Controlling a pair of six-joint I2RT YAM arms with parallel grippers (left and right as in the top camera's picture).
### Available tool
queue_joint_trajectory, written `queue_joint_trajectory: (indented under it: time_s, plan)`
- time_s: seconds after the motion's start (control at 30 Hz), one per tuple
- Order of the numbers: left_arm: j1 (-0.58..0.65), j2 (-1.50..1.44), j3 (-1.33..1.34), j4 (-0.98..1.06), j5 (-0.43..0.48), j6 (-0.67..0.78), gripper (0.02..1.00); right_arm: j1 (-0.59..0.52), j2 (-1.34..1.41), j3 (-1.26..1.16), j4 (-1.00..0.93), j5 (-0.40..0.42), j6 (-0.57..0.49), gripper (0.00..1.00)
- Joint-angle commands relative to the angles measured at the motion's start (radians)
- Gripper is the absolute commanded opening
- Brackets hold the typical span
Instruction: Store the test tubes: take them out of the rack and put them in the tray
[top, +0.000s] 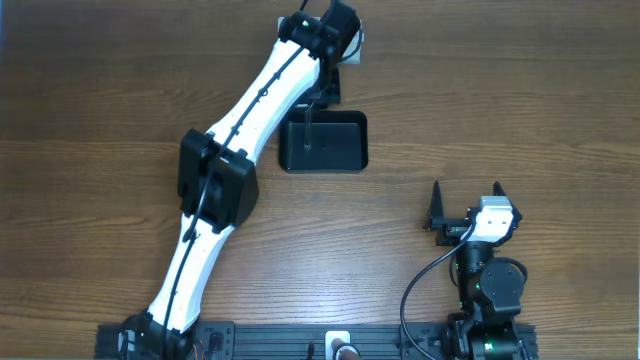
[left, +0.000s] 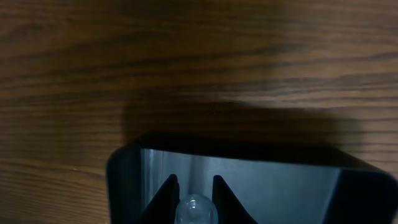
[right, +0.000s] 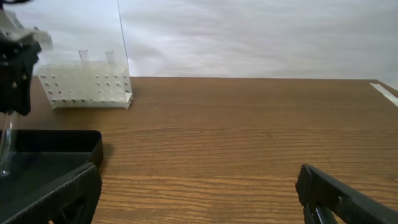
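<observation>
A black tray (top: 350, 150) lies at the table's far middle. My left gripper (top: 311, 112) hangs over the tray's left part, shut on a clear test tube (top: 308, 135) that points down into it. In the left wrist view the tube's rounded end (left: 196, 209) sits between the two dark fingers (left: 166, 194), just above the tray's inside (left: 280, 186). A white perforated rack (right: 87, 88) stands behind the tray with two tubes (right: 111, 57) upright in it. My right gripper (top: 467, 197) rests open near its base, holding nothing.
Bare wooden tabletop (top: 500, 100) surrounds the tray. The left arm's long white link (top: 250, 110) crosses the table diagonally from the bottom left. A pale wall (right: 261, 37) rises behind the table's far edge.
</observation>
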Motion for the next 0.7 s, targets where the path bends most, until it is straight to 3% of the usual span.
queue_joint_trajectory:
  time_s: [0.03,0.7]
  plan:
    - [0.002,0.021,-0.004,-0.014,0.022,-0.014,0.04,-0.003,-0.009,-0.006,-0.002,0.015,-0.008,0.991]
    - [0.003,0.055,-0.005,-0.043,0.045,-0.014,0.04,-0.003,-0.009,-0.006,-0.002,0.015,-0.007,0.993]
